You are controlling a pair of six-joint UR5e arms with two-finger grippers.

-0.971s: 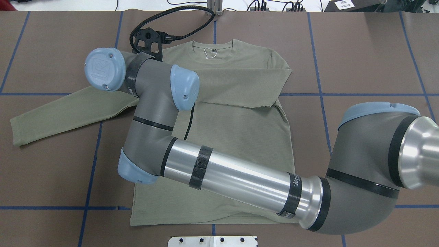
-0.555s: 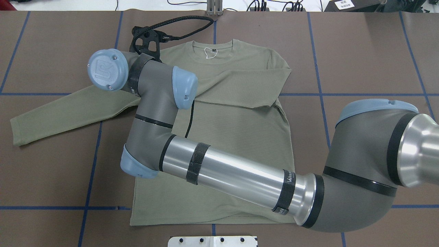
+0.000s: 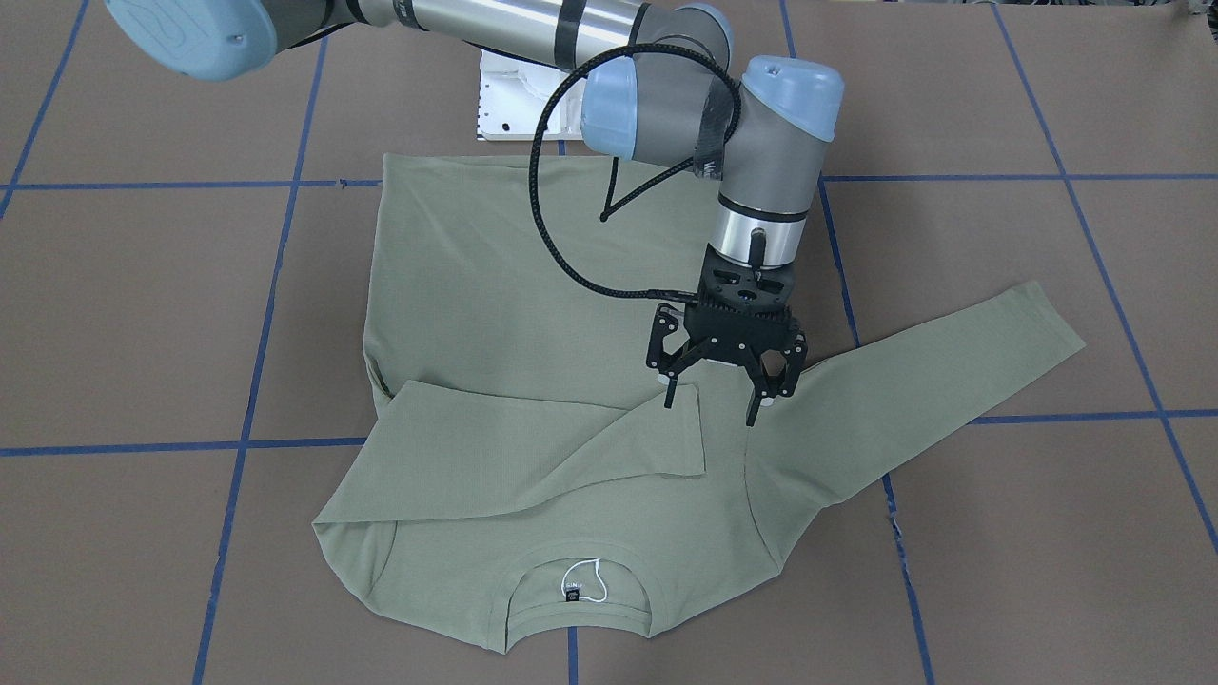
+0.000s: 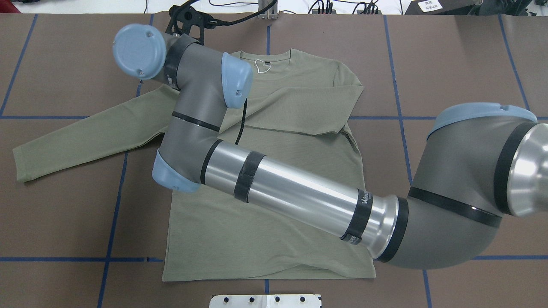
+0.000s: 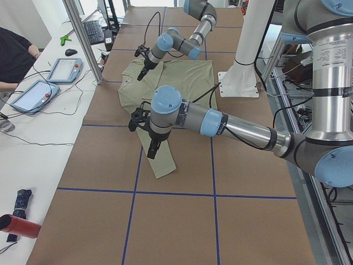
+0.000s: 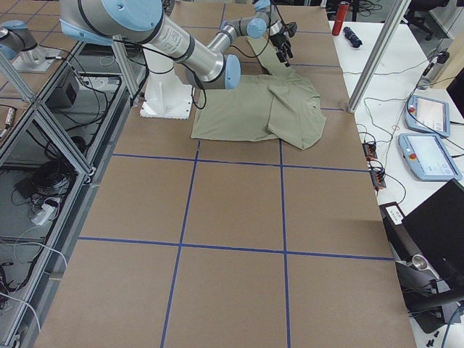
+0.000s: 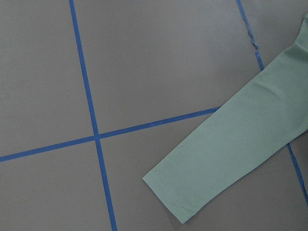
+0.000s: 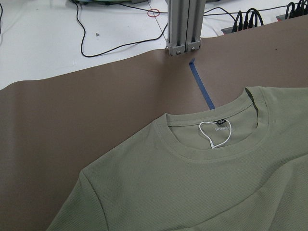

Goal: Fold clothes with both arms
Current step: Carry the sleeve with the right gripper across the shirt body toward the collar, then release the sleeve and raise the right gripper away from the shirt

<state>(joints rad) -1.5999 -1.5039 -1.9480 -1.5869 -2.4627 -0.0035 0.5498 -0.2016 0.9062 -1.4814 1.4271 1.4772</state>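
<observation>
**Green long-sleeved knit shirt: one sleeve folded, more to do**

The shirt lies flat on the brown paper counter, bottom edge nearest the robot. Further out, one sleeve is folded across the chest. The other sleeve lies straight out; I think it needs folding next, then the body. The silver-and-grey right arm reaches over where that sleeve starts, jaws wide open, holding nothing. The matching left arm hangs near that sleeve; its jaws are open too. Farthest is the round neck.
</observation>
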